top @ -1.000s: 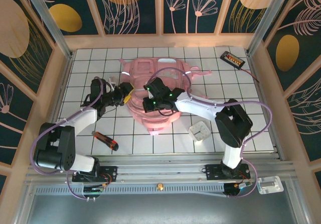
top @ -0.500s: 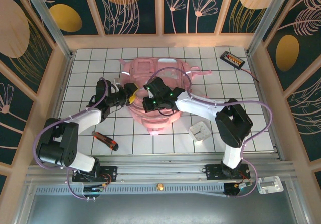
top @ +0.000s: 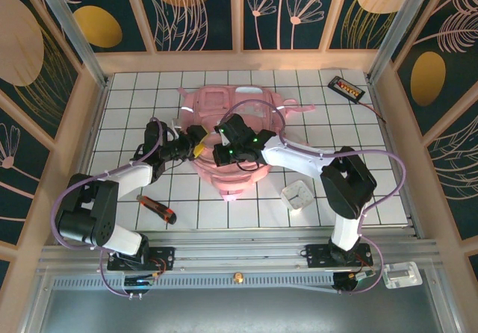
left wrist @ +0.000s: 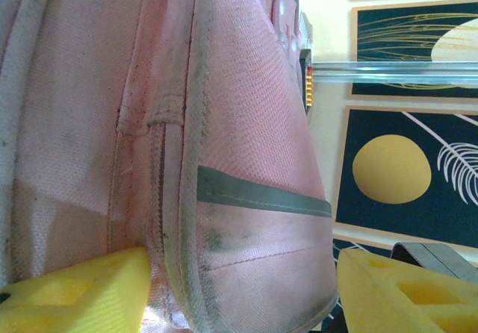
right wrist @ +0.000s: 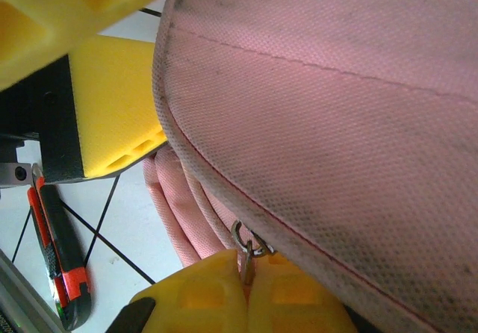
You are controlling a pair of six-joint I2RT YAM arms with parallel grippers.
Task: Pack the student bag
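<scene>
student bag [top: 215,101]: coarse pink weave

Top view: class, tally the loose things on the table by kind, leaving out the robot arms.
Backpack: 1
Knife: 1
White square item: 1
Black device: 1
Total: 4

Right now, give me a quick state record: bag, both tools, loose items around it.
bag: pink, lying mid-table
left tool: open, straddling the bag's left edge
right tool: shut on zipper pull
knife: red and black, near-left of the bag, apart from it
white square item: near-right of the bag, apart from it
black device: far right corner, cable attached
</scene>
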